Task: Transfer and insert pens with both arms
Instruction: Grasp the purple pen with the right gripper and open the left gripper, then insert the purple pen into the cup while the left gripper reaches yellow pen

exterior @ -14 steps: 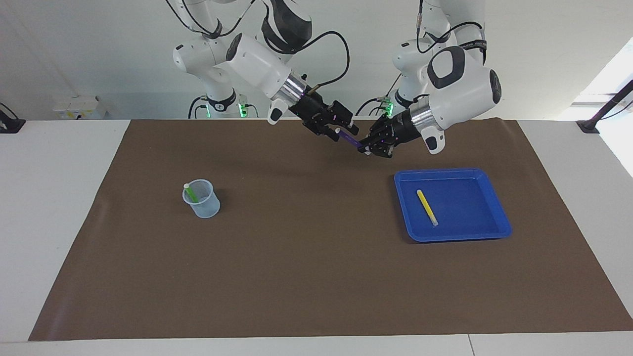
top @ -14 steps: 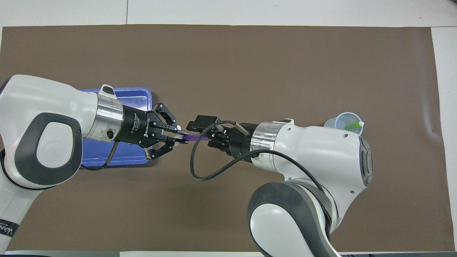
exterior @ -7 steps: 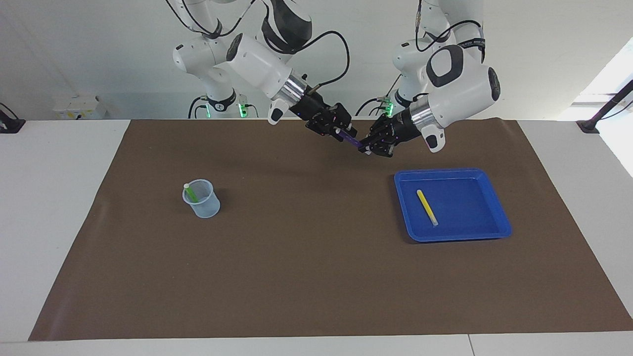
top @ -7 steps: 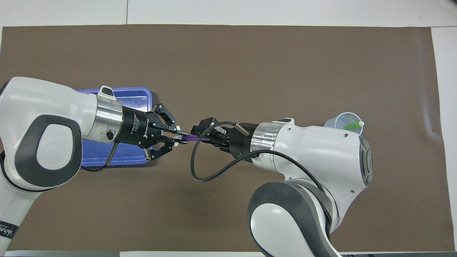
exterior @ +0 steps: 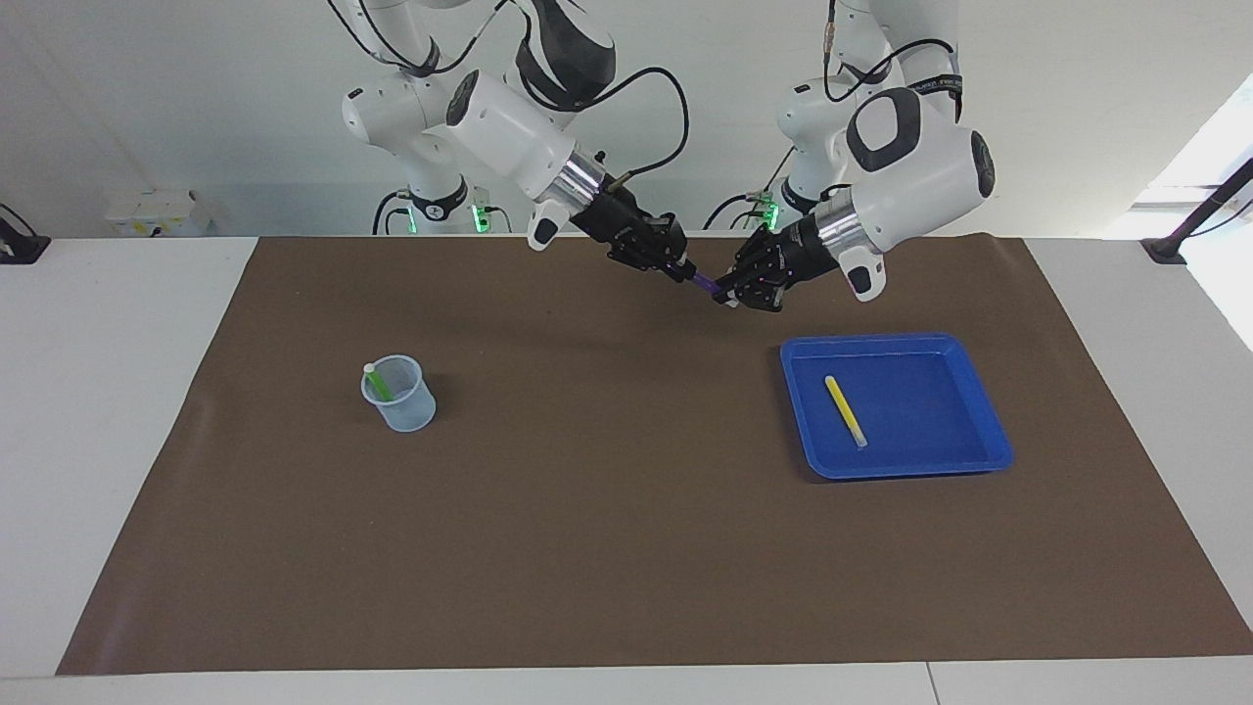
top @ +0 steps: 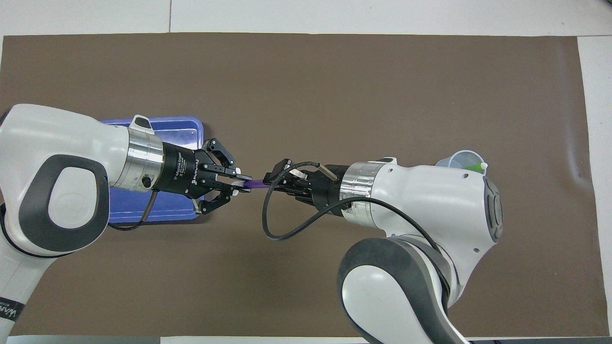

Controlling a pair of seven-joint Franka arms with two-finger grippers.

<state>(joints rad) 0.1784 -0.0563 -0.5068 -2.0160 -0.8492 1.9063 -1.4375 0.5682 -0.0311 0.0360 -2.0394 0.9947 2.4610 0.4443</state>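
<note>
The purple pen (exterior: 705, 284) (top: 253, 183) hangs in the air between both grippers, over the middle of the brown mat. My left gripper (exterior: 729, 292) (top: 242, 184) has its fingertips closed on one end. My right gripper (exterior: 683, 270) (top: 277, 180) is shut on the other end. A yellow pen (exterior: 845, 411) lies loose in the blue tray (exterior: 979, 460) (top: 177, 129); the left arm hides it in the overhead view. The green pen (exterior: 377, 384) (top: 471, 168) stands slanted in the clear cup (exterior: 406, 406) (top: 454, 162).
A brown mat (exterior: 607, 548) covers most of the white table. The tray is toward the left arm's end, the cup toward the right arm's end. The white bases of my two arms, with green lights (exterior: 421, 147), stand at the robots' edge.
My right gripper has closed its fingers onto the purple pen. The left gripper stays on the pen's other end, and both arms have hardly shifted.
</note>
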